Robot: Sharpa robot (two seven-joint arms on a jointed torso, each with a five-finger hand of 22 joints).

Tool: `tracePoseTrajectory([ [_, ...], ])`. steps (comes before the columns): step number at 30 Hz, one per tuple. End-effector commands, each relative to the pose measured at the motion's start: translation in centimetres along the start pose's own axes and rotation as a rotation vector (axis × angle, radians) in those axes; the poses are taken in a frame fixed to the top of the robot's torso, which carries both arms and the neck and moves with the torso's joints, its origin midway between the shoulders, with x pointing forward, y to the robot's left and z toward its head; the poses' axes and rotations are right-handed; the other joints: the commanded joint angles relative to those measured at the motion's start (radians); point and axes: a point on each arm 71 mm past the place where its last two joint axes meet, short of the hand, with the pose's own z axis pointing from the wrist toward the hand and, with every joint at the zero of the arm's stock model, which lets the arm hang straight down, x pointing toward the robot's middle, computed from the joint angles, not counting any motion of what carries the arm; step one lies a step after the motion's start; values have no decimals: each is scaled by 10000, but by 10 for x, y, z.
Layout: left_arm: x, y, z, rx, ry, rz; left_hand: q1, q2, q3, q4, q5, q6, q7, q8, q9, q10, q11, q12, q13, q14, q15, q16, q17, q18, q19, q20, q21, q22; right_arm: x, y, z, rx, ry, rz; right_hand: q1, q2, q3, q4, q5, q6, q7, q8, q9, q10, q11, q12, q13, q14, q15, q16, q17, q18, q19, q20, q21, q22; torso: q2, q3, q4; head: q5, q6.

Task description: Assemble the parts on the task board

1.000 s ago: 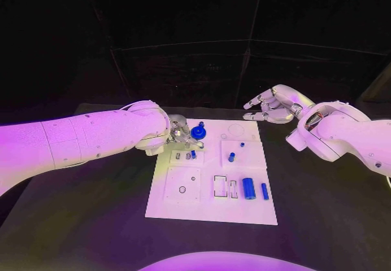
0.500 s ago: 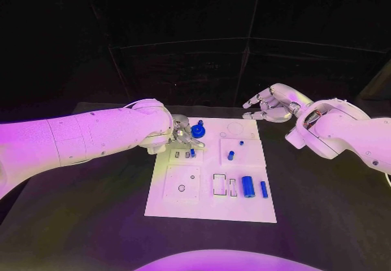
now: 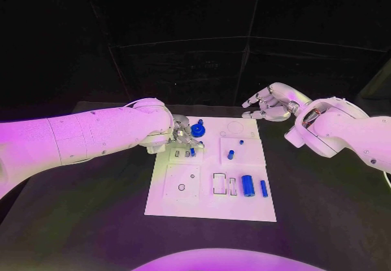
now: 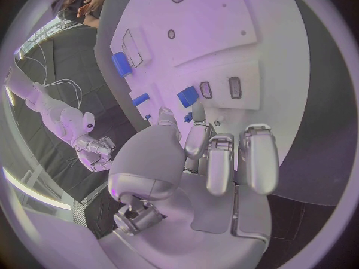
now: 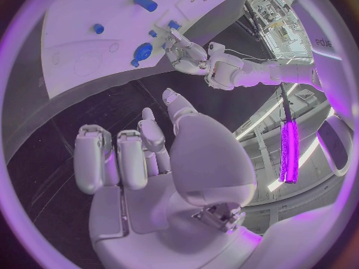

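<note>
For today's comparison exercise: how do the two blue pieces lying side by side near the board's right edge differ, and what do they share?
In the head view, the thick blue cylinder is clearly wider than the thin blue rod beside it. The cylinder lies closer to the rectangular slots; the rod lies closer to the right edge of the task board. Both are blue, lie flat with their lengths running the same way, and neither hand touches them.

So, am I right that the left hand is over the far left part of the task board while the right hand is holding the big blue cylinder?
Not quite: the right hand holds nothing, with its fingers apart beyond the task board; the big blue cylinder lies on the board, as the head view shows. The left hand is indeed over the far left part.
</note>
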Motion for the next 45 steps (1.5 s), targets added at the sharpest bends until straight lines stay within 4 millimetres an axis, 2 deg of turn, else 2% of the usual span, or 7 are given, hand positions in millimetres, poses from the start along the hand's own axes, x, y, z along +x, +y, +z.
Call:
tracePoseTrajectory([
  [1,1,-1,0,-70,235,219,116,-15,-10,-53,-24,-55,-18,65,22,2,-13,1,16,1074,-64,31,2633,-191,29,-35,51,25,0,1,1,-41,67,-54,69,15,-35,-29,50,73,-6,66,0,-37,-57,-66,-17,455,-34,-66,-9,20,-58,-16,-66,80,-1,1,7,1,-23],
  [10,8,1,1,-137,479,390,151,-3,-8,-64,-24,-51,-26,111,65,23,-19,26,48,1074,-67,31,2633,-195,37,-36,63,53,0,1,2,-24,74,-60,69,15,-35,-29,50,73,-6,66,0,-37,-57,-66,-17,455,-34,-66,-9,20,-58,-16,-66,80,-5,-2,0,3,-59],
  [27,9,-1,1,-91,385,350,326,55,39,-147,-23,-86,-42,215,177,29,-34,35,52,1074,-79,31,2633,-195,34,-44,69,65,1,1,3,-12,82,-62,68,18,-39,-29,66,82,-8,72,1,-33,-60,-64,-16,453,-36,-73,-21,21,-61,-18,-69,74,-3,2,4,-16,-87],
  [29,8,-1,1,-85,332,310,460,157,123,-210,-23,-121,-47,259,234,27,-38,34,50,1074,-84,31,2633,-194,29,-48,68,65,1,1,3,-11,89,-61,70,21,-38,-29,71,84,-9,74,1,-33,-61,-65,-17,454,-37,-72,-15,21,-61,-18,-69,75,-6,2,4,-14,-97],
  [35,8,-2,0,-54,253,243,1149,654,710,-604,-13,-264,-68,375,407,18,-62,29,43,1074,-104,31,2633,-195,23,-66,73,83,1,2,4,-36,99,-60,94,41,-27,-42,103,97,-14,83,1,-14,-66,-46,4,455,-42,-73,-11,20,-58,-22,-70,77,-4,3,5,-12,-111],
  [42,9,-5,0,15,253,121,1761,881,1390,-997,-6,-465,-124,330,467,-29,-115,-15,3,1074,-144,31,2633,-188,6,-98,59,66,3,3,6,-48,142,-57,143,62,-6,-75,157,111,-20,93,-1,-15,-73,-55,-8,457,-50,-78,-14,21,-59,-29,-74,74,-8,1,7,-21,-135],
  [45,9,-5,0,21,237,46,2172,988,1904,-1244,1,-588,-167,235,451,-74,-159,-57,-21,1074,-186,31,2633,-168,-33,-134,10,-29,3,3,6,-53,164,-57,212,86,43,-135,488,135,-23,107,-7,8,-83,-43,6,465,-62,-81,0,18,-49,-44,-76,81,-9,5,19,-22,-121],
])
